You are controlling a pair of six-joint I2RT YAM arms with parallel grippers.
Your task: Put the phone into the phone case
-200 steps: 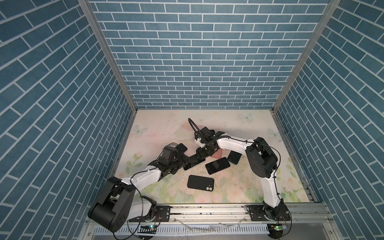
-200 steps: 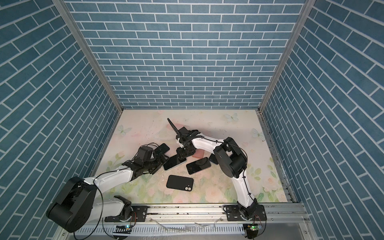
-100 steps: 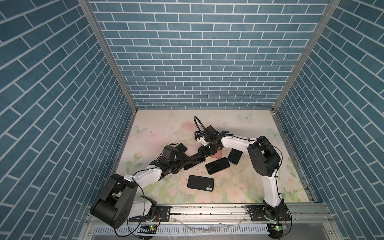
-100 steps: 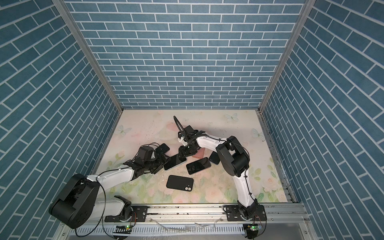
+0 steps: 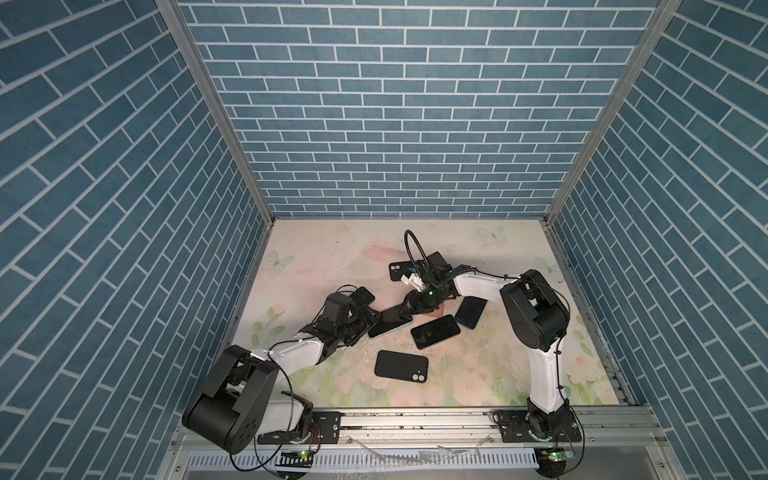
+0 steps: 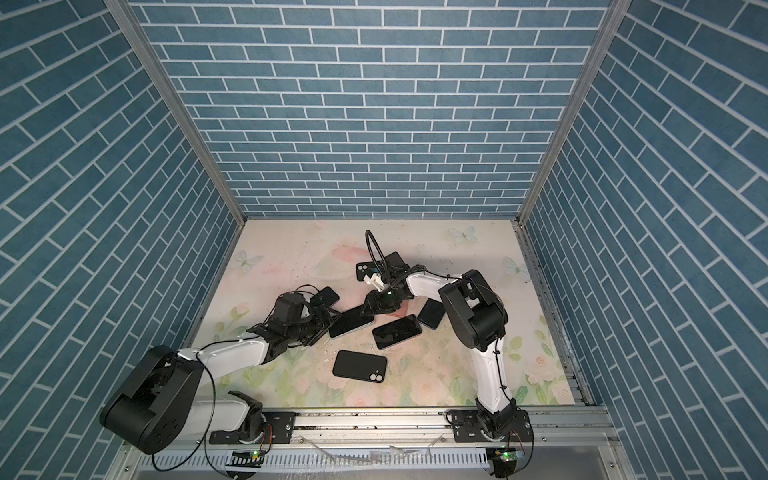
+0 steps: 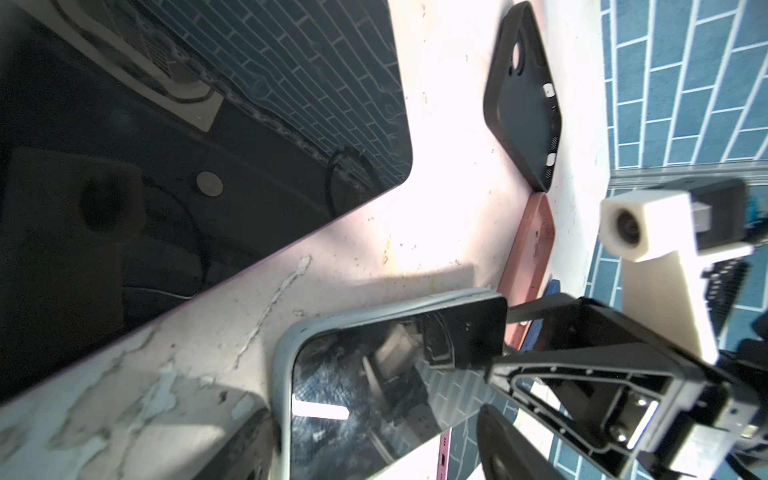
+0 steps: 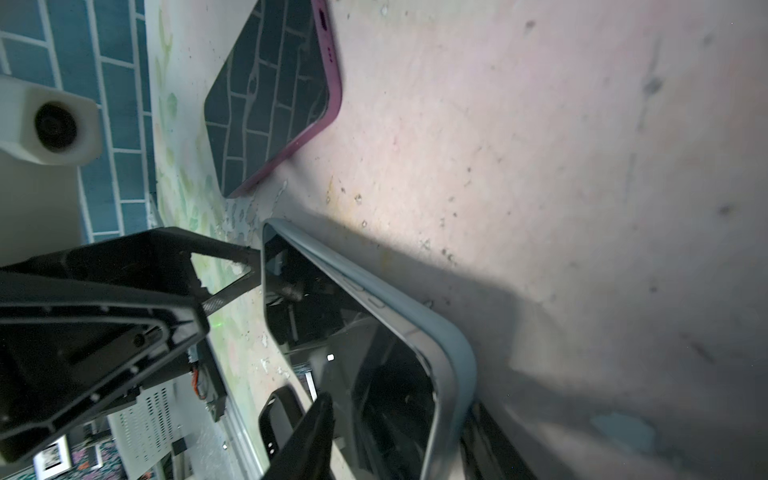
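Both top views hang high above the front rail [image 5: 415, 419] and look steeply down toward the back wall [image 5: 407, 124], from far off. They share nearly the whole desk [image 5: 316, 266] and both arms. The left wrist camera [image 8: 50, 124] rides close behind the left jaws, skimming the desk. The right wrist camera [image 7: 648, 232] faces it from behind the right jaws. Both see the grey-cased phone [image 7: 374, 374] between the jaws, very near.

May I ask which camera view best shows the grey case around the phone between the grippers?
The right wrist view: the grey case runs close-up along one long edge of the phone, rim and side buttons clear. The left wrist view also shows it, along the upper long edge and down the left end. In both top views the phone is a small dark slab, its case barely visible.
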